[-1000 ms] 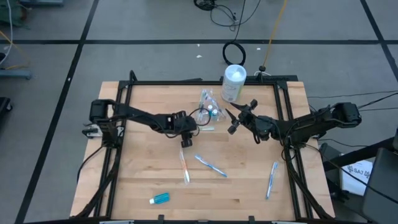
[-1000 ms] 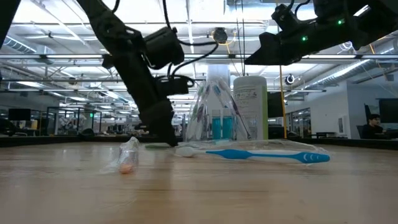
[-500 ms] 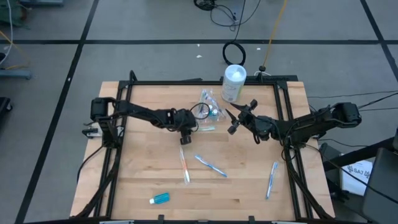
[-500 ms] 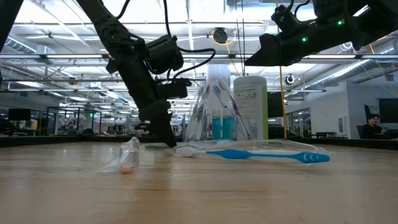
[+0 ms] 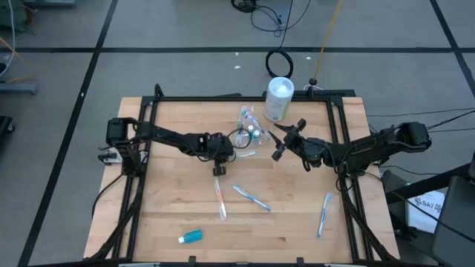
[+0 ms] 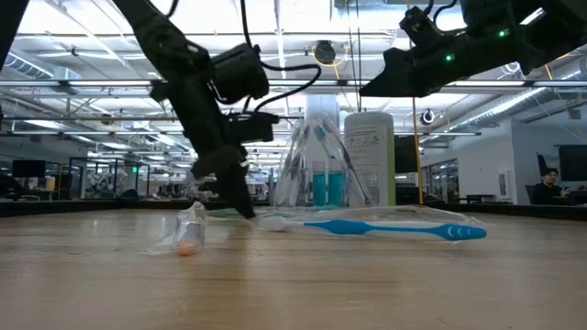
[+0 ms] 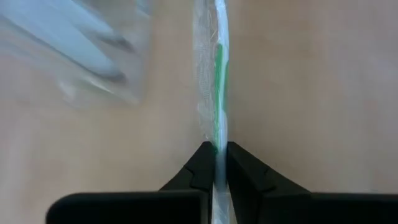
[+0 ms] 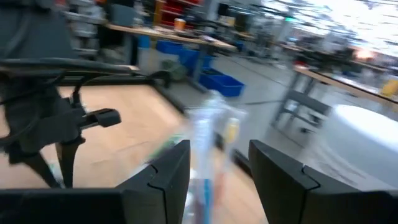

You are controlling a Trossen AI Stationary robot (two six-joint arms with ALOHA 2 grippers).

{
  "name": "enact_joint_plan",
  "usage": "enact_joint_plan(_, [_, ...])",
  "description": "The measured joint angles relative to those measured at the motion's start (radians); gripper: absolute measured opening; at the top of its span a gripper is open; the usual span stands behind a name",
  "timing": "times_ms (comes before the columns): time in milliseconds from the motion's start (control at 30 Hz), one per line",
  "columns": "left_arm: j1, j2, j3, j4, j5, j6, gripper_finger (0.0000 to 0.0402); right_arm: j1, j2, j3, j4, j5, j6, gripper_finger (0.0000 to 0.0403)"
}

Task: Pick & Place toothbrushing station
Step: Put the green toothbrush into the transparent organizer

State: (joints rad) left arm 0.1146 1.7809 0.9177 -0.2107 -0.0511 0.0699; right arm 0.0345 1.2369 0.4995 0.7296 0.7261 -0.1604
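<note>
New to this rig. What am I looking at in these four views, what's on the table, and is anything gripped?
Two dark robot arms work at a wooden table. One camera looks straight down, one sits at tabletop height, and one rides on each wrist.

The left gripper, near the table's middle, has its fingers closed on a green-handled toothbrush in a clear wrapper; its wrist camera shows this best. The right gripper hangs open, above the table in the low view, beside an upright crinkly clear plastic bag with brushes and blue bottles inside.

Behind the bag stands a white cylindrical canister. Loose on the wood: an orange-tipped wrapped toothbrush, a blue toothbrush, another wrapped blue toothbrush near the right edge, and a small blue bottle near the front edge.
</note>
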Motion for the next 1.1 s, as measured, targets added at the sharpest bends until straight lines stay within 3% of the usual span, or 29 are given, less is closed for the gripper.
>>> enact_joint_plan(100, [-0.041, -0.05, -0.004, -0.024, -0.039, -0.006, 0.001, 0.0, -0.004, 0.0, 0.003, -0.114, 0.001, 0.0155])
enact_joint_plan(300, [-0.109, -0.218, -0.002, -0.042, -0.144, -0.046, 0.0015, 0.0, -0.033, 0.0, -0.008, -0.25, 0.049, 0.0155])
enact_joint_plan(633, [-0.164, -0.483, 0.0, -0.14, -0.3, -0.076, 0.0009, 0.0, -0.1, 0.0, -0.159, -0.288, 0.101, 0.0155])
enact_joint_plan(767, [-0.189, -0.524, 0.0, -0.077, -0.348, -0.069, 0.0009, -0.005, -0.088, 0.0, -0.136, -0.406, 0.101, 0.0156])
enact_joint_plan(900, [-0.202, -0.514, -0.001, 0.044, -0.323, -0.023, 0.001, -0.009, -0.038, 0.0, -0.007, -0.555, 0.099, 0.0169])
enact_joint_plan(1100, [-0.203, -0.441, 0.0, 0.212, -0.214, 0.007, 0.0009, -0.009, 0.074, 0.0, 0.256, -0.65, 0.099, 0.0214])
